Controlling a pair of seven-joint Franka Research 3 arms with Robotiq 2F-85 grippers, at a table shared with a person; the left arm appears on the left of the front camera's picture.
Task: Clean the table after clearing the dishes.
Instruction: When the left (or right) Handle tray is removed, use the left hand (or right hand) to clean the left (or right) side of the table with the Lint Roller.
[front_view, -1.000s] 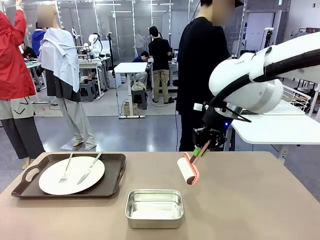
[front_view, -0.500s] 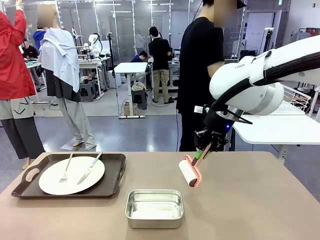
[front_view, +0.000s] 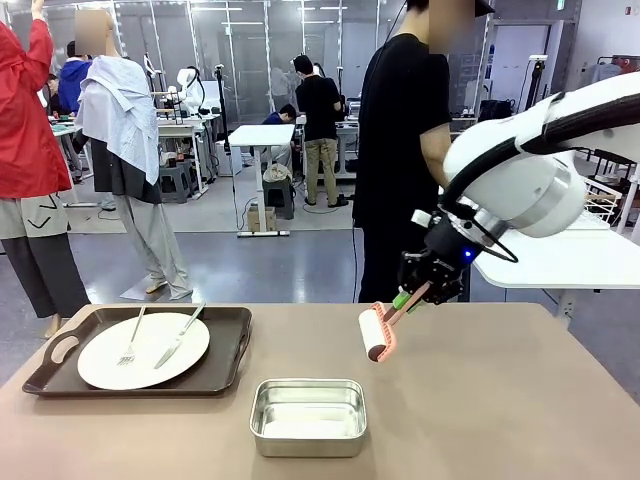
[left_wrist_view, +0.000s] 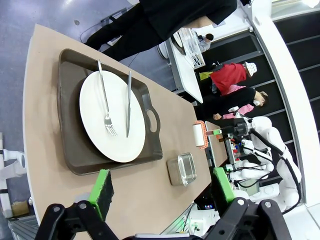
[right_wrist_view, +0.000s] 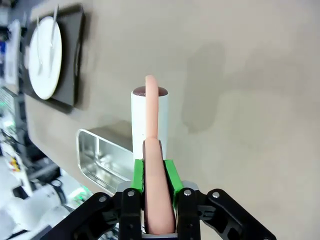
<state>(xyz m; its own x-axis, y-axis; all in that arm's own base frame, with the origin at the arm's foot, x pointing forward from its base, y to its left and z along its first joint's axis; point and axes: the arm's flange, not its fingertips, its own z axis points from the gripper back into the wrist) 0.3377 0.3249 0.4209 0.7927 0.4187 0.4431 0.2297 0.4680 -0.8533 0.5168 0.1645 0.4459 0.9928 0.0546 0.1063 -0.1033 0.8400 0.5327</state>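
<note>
A white plate (front_view: 143, 351) with a fork and a knife lies on a dark brown tray (front_view: 228, 365) at the left of the beige table (front_view: 500, 410). My right gripper (front_view: 414, 293) is shut on the pink handle of a lint roller (front_view: 375, 333), whose white roll hangs just above the table's far middle. In the right wrist view the roller (right_wrist_view: 150, 117) points away from the gripper (right_wrist_view: 154, 175), with its shadow off to one side. The left gripper (left_wrist_view: 161, 187) stands open high above the table, looking down on the plate (left_wrist_view: 112, 117) and tray (left_wrist_view: 70, 150).
A small steel pan (front_view: 307, 415) sits near the front middle, also seen as the pan (left_wrist_view: 181, 169) and the pan (right_wrist_view: 100, 157). A person in black (front_view: 400, 150) stands at the far edge behind the roller. A white table (front_view: 560, 260) is beyond at the right.
My right arm has swung a little to the right and the roller has tilted more upright, staying over nearly the same spot. The person has shifted slightly. The tray and pan have not moved.
</note>
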